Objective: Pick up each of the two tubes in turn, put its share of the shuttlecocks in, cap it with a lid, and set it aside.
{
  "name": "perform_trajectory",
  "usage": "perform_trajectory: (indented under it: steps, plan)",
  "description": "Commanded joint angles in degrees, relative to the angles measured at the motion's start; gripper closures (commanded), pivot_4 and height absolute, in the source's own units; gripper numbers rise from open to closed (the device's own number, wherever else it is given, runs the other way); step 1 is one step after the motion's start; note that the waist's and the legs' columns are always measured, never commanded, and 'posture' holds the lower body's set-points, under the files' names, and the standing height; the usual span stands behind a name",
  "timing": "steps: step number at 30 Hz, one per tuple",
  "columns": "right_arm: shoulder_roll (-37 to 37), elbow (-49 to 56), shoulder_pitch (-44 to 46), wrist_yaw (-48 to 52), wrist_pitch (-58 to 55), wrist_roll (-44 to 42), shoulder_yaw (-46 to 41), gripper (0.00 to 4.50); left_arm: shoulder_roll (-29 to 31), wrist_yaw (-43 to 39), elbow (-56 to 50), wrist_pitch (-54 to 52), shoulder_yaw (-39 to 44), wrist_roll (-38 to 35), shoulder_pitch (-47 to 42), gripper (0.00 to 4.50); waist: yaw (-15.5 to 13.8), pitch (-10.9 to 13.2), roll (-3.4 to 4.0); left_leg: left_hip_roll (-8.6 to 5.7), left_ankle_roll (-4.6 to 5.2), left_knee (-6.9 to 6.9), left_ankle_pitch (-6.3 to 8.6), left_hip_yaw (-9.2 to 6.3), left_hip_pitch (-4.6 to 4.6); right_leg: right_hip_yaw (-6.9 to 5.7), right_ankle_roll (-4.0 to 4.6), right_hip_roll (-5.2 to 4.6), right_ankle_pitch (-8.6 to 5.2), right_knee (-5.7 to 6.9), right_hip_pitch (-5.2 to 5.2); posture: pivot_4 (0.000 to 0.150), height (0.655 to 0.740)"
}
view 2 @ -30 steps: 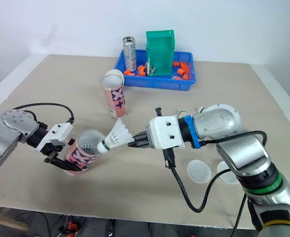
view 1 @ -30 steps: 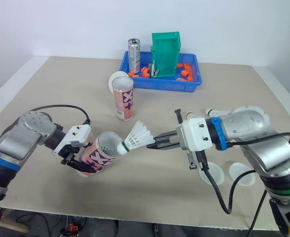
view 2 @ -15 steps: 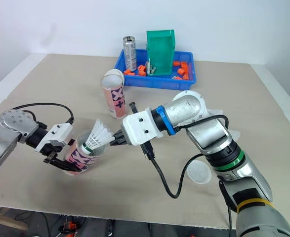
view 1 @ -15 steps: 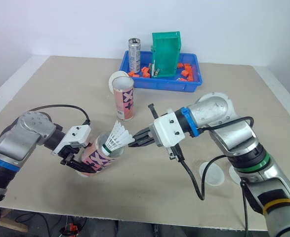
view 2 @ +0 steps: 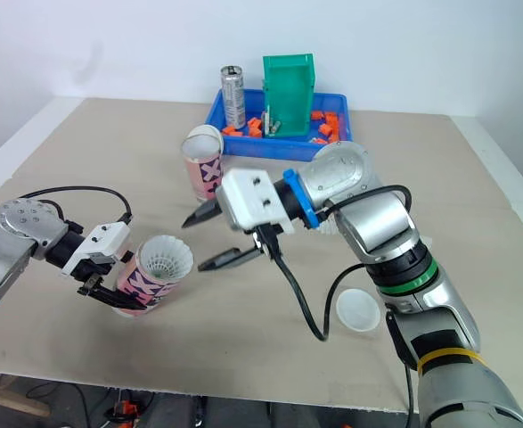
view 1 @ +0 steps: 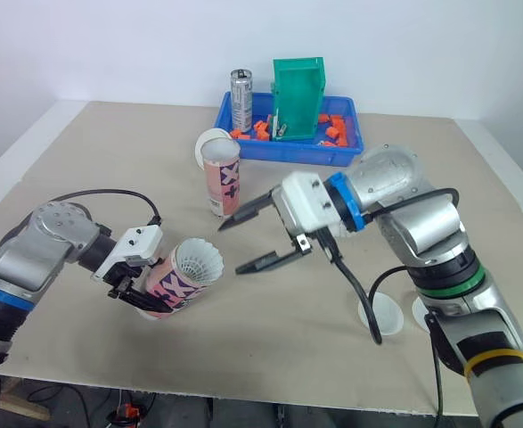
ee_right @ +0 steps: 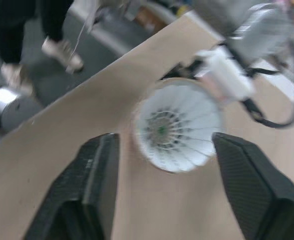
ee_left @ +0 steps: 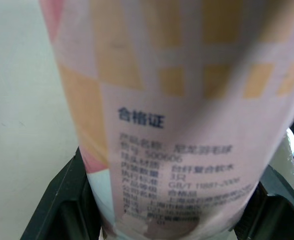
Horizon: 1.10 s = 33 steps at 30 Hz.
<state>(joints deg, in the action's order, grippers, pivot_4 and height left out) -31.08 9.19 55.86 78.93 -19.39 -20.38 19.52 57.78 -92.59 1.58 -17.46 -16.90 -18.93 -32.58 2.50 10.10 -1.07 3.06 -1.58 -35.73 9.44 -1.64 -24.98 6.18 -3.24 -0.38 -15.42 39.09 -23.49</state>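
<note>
Tube (view 1: 183, 276), pink with orange checks, was held tilted in the left pincer (view 1: 145, 296), one white shuttlecock (view 1: 199, 262) seated in its mouth. A second tube (view 1: 223, 183) stood at one o'clock. The right pincer (view 1: 230, 248) was spread wide.

pink patterned tube (view 1: 174, 278), white shuttlecock (view 1: 198, 261)

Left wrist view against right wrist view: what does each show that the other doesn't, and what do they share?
Left wrist view: the left gripper clamped on the tube, with the printed label on its side. Right wrist view: the tube's open mouth with a shuttlecock seated inside, feathers outward, the right gripper open in front of it, and a person's shoe on the floor beyond the table. Shared: the tube and the table.
</note>
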Motion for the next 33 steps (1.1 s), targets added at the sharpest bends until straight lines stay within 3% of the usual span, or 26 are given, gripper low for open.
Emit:
perform_trajectory:
  steps: [1,7,8,20,33]
  plan:
    - [1.9,-0.5,1.7,-2.8,-1.9,-0.4,-1.5,1.82,0.1,0.1,-0.8,-0.2,0.3,0.4,0.4,1.59,0.0,0.0,0.0,0.0,0.0,0.01,0.0,0.0,0.0,0.0,0.0,0.01,0.01,0.01,-0.01,0.15,0.7362]
    - [3.2,-0.5,1.6,-1.5,0.7,1.5,1.0,4.34,0.4,0.1,-0.6,0.0,0.4,0.5,0.5,1.59,0.0,0.0,0.0,0.0,0.0,0.01,0.0,-0.01,-0.03,-0.02,-0.12,0.0,0.02,0.01,-0.01,0.15,0.7362]
    - [3.5,-0.7,1.8,-1.3,1.0,1.7,1.2,4.44,0.4,0.1,-0.6,0.0,0.4,0.5,0.5,1.59,0.0,0.0,0.0,0.0,0.0,0.02,0.0,-0.02,-0.02,-0.02,-0.11,0.01,0.01,0.01,-0.01,0.15,0.7362]
    - [13.4,-15.2,9.9,-0.2,0.6,15.0,16.3,4.44,0.0,0.1,-0.2,-0.3,1.3,0.9,0.7,1.59,0.0,0.0,0.01,0.12,-0.02,0.01,-0.02,-0.04,0.0,-0.09,0.1,0.13,0.04,0.06,-0.06,0.15,0.7362]
    - [25.5,-25.5,13.4,-2.2,0.9,20.2,18.5,4.44,0.6,0.2,-2.1,-1.4,4.4,1.0,3.4,1.59,0.2,0.0,0.0,0.6,-0.04,0.1,-0.02,-0.09,0.15,-0.18,0.46,0.6,0.18,0.11,-0.1,0.15,0.7362]
